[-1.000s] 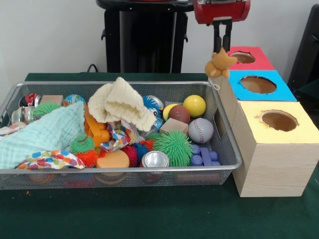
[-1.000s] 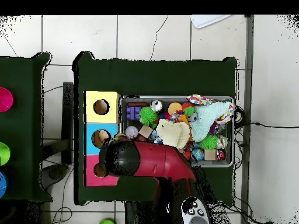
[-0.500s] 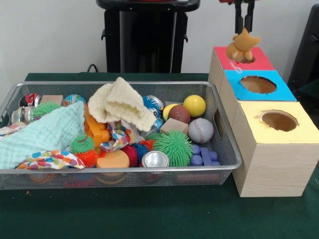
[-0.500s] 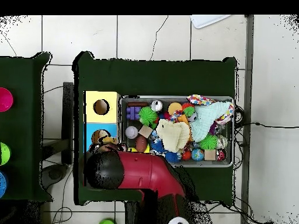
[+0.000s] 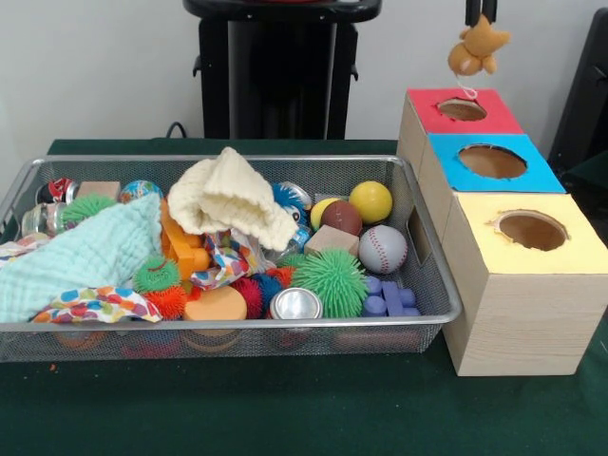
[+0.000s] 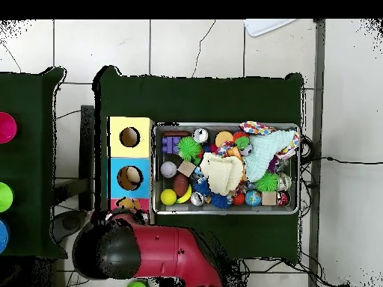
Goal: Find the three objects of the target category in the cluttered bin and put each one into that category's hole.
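Tan plush (image 5: pixel 478 48) in gripper (image 5: pixel 481 13) | above red hole (image 5: pixel 462 109) | blue hole (image 5: pixel 491 161) adjacent

- The desk (image 5: pixel 285 408) is covered in dark green cloth and carries two things directly.
- A wide wire-mesh bin (image 5: pixel 418 328) sits on the desk's left and middle part in the front view, long side toward the camera, heaped with toys and cloths.
- Just beside the bin's right end stands a pale wooden box (image 5: pixel 513 323), running front to back, its top painted yellow nearest, blue in the middle and red farthest, each with a round hole.
- In the overhead view the box (image 6: pixel 114 161) lies left of the bin (image 6: pixel 224 211).
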`<control>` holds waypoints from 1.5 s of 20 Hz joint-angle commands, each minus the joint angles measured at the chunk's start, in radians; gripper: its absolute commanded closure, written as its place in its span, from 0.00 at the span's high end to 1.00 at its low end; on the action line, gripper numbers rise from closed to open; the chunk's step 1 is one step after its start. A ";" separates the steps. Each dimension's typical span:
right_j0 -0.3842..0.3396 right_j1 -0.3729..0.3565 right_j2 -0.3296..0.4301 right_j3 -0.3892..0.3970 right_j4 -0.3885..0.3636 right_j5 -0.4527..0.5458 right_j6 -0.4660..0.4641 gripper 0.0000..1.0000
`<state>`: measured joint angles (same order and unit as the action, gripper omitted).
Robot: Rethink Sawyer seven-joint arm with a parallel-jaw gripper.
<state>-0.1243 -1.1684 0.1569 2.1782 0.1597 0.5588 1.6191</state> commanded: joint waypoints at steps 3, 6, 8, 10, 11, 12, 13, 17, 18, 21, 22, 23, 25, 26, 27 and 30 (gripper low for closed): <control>0.003 0.015 -0.016 0.186 0.001 -0.031 0.145 0.00; -0.019 0.051 0.019 0.240 0.028 -0.134 0.140 0.00; -0.026 0.074 0.036 0.255 0.031 -0.189 0.147 0.00; -0.025 0.090 0.042 0.264 0.027 -0.224 0.157 0.00; -0.026 0.098 0.047 0.271 0.027 -0.242 0.161 0.00; -0.026 0.114 0.052 0.274 0.024 -0.268 0.167 0.00; -0.026 0.129 0.056 0.277 0.021 -0.293 0.173 0.00; -0.002 0.164 0.048 0.266 0.021 -0.333 0.199 0.00; 0.009 0.165 0.042 0.267 0.024 -0.339 0.208 0.00; 0.031 0.161 0.040 0.278 0.038 -0.352 0.228 0.00; 0.040 0.161 0.037 0.276 0.041 -0.352 0.232 0.00; 0.047 0.161 0.038 0.276 0.046 -0.354 0.237 0.00; 0.067 0.175 0.030 0.261 0.054 -0.357 0.247 0.00; 0.077 0.178 0.027 0.259 0.058 -0.359 0.252 0.00; 0.087 0.180 0.025 0.256 0.063 -0.361 0.258 0.00; 0.108 0.194 0.021 0.254 0.073 -0.378 0.269 0.00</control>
<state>-0.0371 -1.0341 0.1593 2.4212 0.1711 0.2265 1.6191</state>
